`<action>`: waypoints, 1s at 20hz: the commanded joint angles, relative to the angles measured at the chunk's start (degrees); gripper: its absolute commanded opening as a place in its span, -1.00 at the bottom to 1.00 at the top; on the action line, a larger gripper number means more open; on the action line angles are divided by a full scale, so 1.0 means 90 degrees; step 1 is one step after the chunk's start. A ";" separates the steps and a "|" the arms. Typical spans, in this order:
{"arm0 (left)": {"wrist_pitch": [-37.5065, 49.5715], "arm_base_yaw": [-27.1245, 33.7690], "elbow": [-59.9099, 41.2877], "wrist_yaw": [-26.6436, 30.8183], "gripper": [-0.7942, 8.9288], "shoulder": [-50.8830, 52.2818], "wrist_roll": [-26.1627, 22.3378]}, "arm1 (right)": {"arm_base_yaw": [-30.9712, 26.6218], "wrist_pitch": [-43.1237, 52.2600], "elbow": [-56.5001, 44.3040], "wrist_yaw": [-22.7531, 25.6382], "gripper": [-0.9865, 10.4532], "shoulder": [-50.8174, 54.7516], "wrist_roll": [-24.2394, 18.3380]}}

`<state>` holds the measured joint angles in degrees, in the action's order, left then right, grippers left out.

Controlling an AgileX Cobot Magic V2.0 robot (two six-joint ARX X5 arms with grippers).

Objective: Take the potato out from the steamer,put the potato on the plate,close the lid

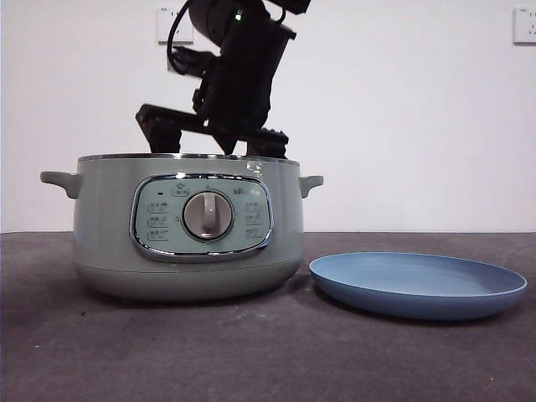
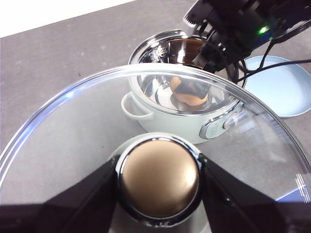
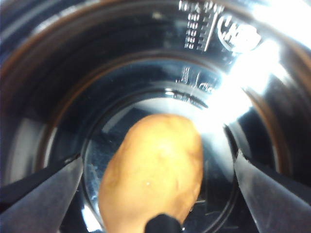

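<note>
Potato (image 3: 153,170) on steamer (image 1: 109,218) floor | my right gripper (image 3: 155,167) fingers apart astride it, left gripper (image 2: 158,182) clamping lid (image 2: 73,126) aloft | next: close, lift toward plate (image 1: 419,285).

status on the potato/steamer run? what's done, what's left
Done: the lid is off, held up by its knob in the left gripper. In hand: the right gripper is down inside the steamer, jaws open on either side of the potato, not yet gripping it. Left: grasp, lift, place on the plate, which holds nothing, then close the lid.
</note>
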<state>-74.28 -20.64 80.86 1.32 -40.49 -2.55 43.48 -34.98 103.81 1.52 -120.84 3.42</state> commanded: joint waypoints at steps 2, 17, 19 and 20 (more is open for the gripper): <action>0.0289 0.0010 0.0080 -0.0022 -0.85 0.0063 -0.0080 | 0.0022 0.0022 0.0002 0.0012 0.21 -0.0296 -0.0002; 0.0321 0.0010 0.0080 -0.0019 -0.85 0.0063 -0.0199 | 0.0024 -0.0056 0.0066 -0.0005 -0.86 0.0493 -0.0034; 0.0435 0.0010 0.0080 -0.0024 -0.85 0.0061 -0.0202 | 0.0022 -0.0304 0.0066 -0.0002 -0.86 0.1047 -0.0056; 0.0503 0.0010 0.0080 -0.0039 -0.85 0.0056 -0.0214 | 0.0005 -0.0515 0.0066 0.0027 -0.86 0.1343 -0.0075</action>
<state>-72.53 -20.64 80.86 1.13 -40.49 -3.86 43.46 -39.59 104.40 1.65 -108.44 3.14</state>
